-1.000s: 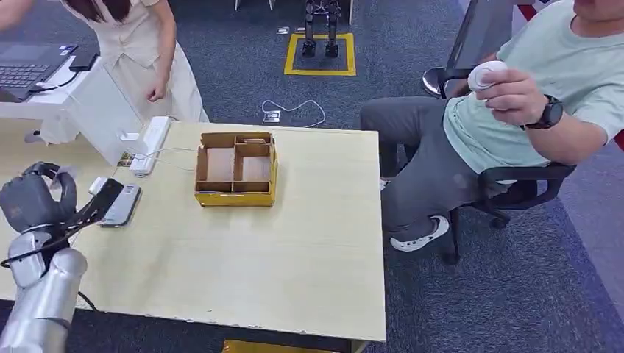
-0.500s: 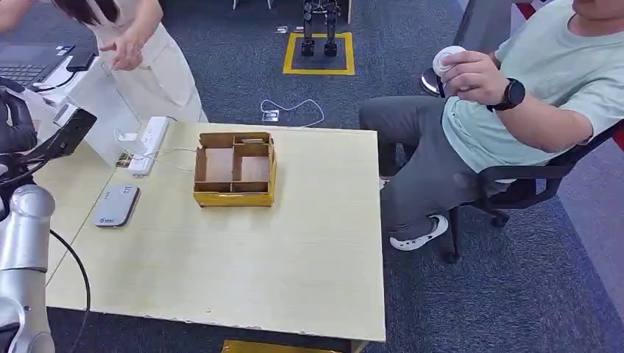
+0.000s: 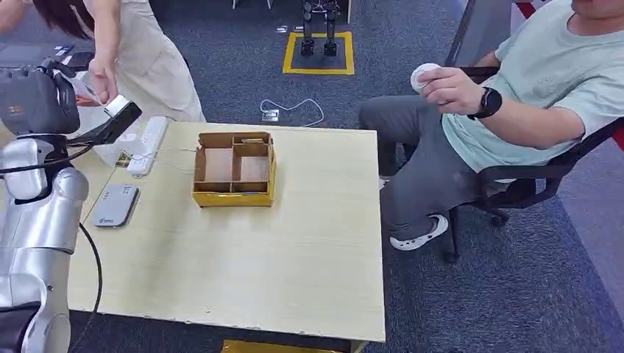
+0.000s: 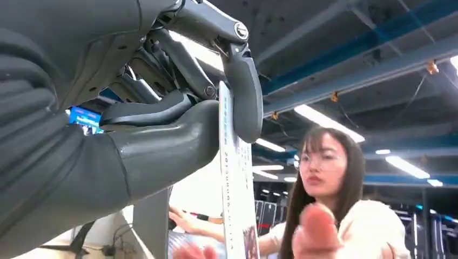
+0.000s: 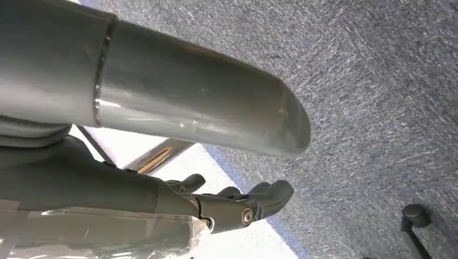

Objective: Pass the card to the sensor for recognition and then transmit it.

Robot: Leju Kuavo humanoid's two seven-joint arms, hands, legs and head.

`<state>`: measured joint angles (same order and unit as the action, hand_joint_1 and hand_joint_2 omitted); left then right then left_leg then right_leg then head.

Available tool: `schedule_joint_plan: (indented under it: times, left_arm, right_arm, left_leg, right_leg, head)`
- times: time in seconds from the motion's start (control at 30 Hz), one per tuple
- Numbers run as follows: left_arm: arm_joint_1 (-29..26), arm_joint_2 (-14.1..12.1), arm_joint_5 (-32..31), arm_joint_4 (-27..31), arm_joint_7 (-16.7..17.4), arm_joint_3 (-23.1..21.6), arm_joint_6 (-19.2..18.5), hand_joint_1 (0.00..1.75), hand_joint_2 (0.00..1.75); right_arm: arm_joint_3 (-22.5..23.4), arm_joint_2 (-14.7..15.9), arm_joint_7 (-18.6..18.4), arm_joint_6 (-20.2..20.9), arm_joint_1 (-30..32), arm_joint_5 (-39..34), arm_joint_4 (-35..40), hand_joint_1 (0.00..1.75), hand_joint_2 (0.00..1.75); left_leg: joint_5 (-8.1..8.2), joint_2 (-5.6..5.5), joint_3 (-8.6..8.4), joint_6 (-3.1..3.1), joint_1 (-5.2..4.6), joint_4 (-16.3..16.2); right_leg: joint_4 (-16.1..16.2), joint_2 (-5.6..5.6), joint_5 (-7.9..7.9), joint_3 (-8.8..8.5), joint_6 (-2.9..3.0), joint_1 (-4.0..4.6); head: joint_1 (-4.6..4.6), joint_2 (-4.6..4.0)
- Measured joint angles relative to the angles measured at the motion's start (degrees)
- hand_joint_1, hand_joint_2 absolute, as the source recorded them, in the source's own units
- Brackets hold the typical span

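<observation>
the left hand (image 3: 33, 99) is rising high at the far left of the head view, above the table's (image 3: 294, 250) left edge, and it is pinching the card (image 3: 116, 105) out toward a person (image 3: 140, 44) who is standing at the far left. that person's hand (image 3: 101, 79) is reaching down and is just beside the card's far end; whether it is touching the card cannot be told from this view. the sensor (image 3: 115, 205), a flat grey pad, is lying on the table to the left, well below the raised card. a yellow box (image 3: 235, 170) with compartments is sitting near the table's far middle, and a white power strip (image 3: 149, 143) is lying to its left. a seated person (image 3: 530, 95) at the far right is holding a small white object (image 3: 424, 76).

the left wrist view is showing what the head view is not: the card (image 4: 236, 189) seen edge-on, a thin white strip with small dark print along it and a bit of colour at one end. the thumb (image 4: 162, 145) is pressing one face and a dark finger (image 4: 247, 97) is pressing the other, so the left hand (image 4: 135, 129) is gripping the card firmly. the standing person is appearing behind the card here, with blurred fingers close to the lens.

the right wrist view is looking at grey carpet (image 5: 378, 81). the right hand (image 5: 232, 208) is hanging there with dark fingers curled, and a piece of clear plastic is lying near it; the hand is holding nothing.
</observation>
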<state>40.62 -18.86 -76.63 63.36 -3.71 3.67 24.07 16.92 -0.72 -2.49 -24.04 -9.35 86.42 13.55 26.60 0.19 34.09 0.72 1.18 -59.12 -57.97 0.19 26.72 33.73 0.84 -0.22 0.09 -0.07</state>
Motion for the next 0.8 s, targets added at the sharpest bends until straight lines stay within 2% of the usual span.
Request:
schedule_joint_plan:
  times: [0.33, 0.37, 0.4, 0.6, 0.8]
  left_arm:
    - [1.8, 0.6, -1.2, -6.4, 1.2, -0.9, 1.2, 1.75, 1.75]
    - [1.8, 0.6, -1.2, -7.0, 1.3, -0.9, 1.5, 1.36, 1.75]
    - [1.8, 0.7, -1.2, -7.3, 1.4, -0.9, 1.6, 0.0, 1.75]
    - [1.8, 0.8, -1.0, -9.2, 1.4, -0.9, 3.6, 0.0, 1.75]
    - [1.8, 0.8, 0.1, -9.8, 0.7, -0.9, 3.5, 0.0, 1.75]
  right_arm:
    - [0.0, -0.2, -0.1, 0.4, -0.2, 0.2, 0.0, 0.0, 0.0]
    - [0.0, -0.2, -0.1, 0.4, -0.2, 0.2, 0.0, 0.0, 0.0]
    - [0.0, -0.2, -0.1, 0.4, -0.2, 0.2, 0.0, 0.0, 0.0]
    - [-0.1, -0.2, -0.3, 0.5, -0.2, 0.1, 0.0, 0.0, 0.0]
    - [0.0, -0.2, -0.3, 0.5, -0.2, 0.0, 0.0, 0.0, 0.0]
  left_leg:
    - [0.0, 0.03, 0.03, 0.0, 0.0, 0.0]
    - [0.0, 0.03, 0.03, 0.0, 0.0, 0.0]
    - [0.0, 0.04, 0.04, 0.0, 0.0, 0.0]
    - [0.02, 0.03, 0.05, -0.01, 0.0, 0.0]
    - [0.01, 0.03, 0.05, -0.01, 0.0, 0.0]
  right_leg:
    - [0.0, 0.01, 0.0, 0.03, 0.0, 0.0]
    - [0.0, 0.03, 0.0, 0.03, 0.0, 0.0]
    - [0.0, 0.03, 0.0, 0.03, 0.0, 0.0]
    - [0.0, 0.02, 0.01, 0.03, -0.01, 0.0]
    - [0.0, 0.01, 0.01, 0.03, -0.01, 0.0]
  head:
    - [0.0, 0.0]
    - [0.0, 0.0]
    - [0.0, 0.0]
    - [0.0, 0.0]
    - [0.02, 0.0]
